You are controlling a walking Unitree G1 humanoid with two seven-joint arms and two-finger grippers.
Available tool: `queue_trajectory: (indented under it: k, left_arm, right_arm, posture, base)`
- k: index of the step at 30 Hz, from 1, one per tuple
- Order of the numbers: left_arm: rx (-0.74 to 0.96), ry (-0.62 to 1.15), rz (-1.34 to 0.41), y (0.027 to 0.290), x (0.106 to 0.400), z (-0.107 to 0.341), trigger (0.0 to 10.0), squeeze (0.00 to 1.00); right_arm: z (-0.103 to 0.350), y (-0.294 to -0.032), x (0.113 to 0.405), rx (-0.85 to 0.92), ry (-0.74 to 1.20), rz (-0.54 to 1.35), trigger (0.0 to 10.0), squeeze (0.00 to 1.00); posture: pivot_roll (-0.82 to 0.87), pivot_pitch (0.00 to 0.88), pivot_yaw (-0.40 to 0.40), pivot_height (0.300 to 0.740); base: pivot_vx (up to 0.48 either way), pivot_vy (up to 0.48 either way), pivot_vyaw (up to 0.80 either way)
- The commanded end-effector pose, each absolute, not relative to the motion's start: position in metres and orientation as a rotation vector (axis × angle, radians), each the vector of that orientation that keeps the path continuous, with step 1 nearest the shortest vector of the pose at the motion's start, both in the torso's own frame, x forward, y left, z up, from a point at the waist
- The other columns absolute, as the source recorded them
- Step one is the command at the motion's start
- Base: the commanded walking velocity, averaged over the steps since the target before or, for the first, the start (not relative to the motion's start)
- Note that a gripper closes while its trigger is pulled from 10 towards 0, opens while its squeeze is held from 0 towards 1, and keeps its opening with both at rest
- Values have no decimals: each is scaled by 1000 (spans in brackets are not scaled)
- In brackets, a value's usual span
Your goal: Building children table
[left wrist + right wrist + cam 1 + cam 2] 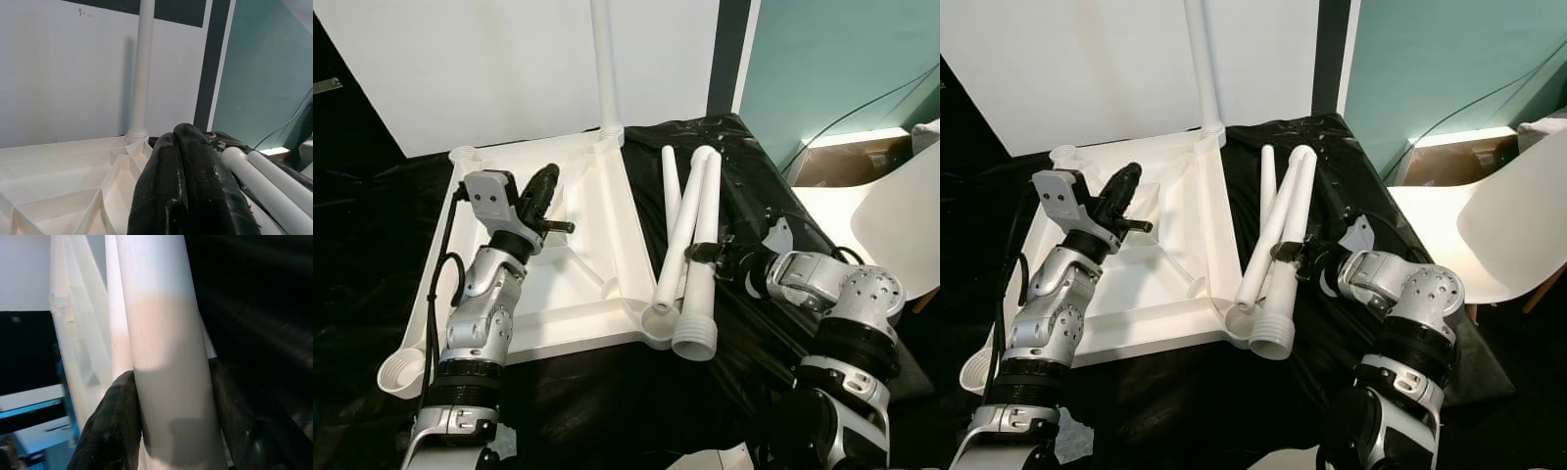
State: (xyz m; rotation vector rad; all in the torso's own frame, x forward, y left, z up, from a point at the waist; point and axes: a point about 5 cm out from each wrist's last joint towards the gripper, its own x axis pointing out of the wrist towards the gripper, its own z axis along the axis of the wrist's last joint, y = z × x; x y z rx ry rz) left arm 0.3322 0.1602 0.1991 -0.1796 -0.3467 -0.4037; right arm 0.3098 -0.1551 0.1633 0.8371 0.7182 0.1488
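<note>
The white tabletop [563,294] lies upside down on black cloth, ribs facing up. One white leg [604,59] stands upright in its far right corner socket. Three loose legs lie on the cloth just right of the tabletop. My right gripper [705,253] is shut on the thickest loose leg [708,206], about halfway along it; in the right wrist view a black finger [110,431] sits on each side of that leg [166,357]. My left gripper [543,191] hovers over the tabletop's ribbed underside, its fingers [183,186] pressed together on nothing.
A white chair [891,225] and a cardboard box [847,162] stand at the right. A white panel [509,69] and a teal wall [832,59] close the back. Open corner sockets show at the near left [401,372] and far left [463,154].
</note>
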Motion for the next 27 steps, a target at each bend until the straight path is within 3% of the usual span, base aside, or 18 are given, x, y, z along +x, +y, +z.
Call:
queue_trajectory:
  k: [1,3,10,21,23,27]
  left_arm:
    - [-149,-360,-488,155,332,200,10000,0]
    - [-152,-359,-493,153,332,200,10000,0]
    - [-156,-364,-489,153,331,200,10000,0]
    - [-154,-363,-473,158,330,198,10000,0]
    - [-154,-365,-473,157,330,199,10000,0]
    - [-155,-367,-475,156,331,200,10000,0]
  right_arm:
    - [168,-152,310,758,694,158,5490,0]
    - [178,-152,314,609,622,155,10000,0]
    - [186,-142,319,327,542,164,10000,0]
    - [161,-139,315,203,586,126,10000,0]
    - [140,-146,315,99,592,78,10000,0]
    - [129,-150,315,69,598,58,10000,0]
  posture:
    - [-71,0,76,740]
    - [-71,0,74,740]
    - [-59,0,65,740]
    - [-48,0,59,740]
    - [-49,0,60,740]
    - [-54,0,62,740]
  base:
    - [0,0,0]
    - [0,0,0]
    - [0,0,0]
    - [0,0,0]
    - [0,0,0]
    - [0,0,0]
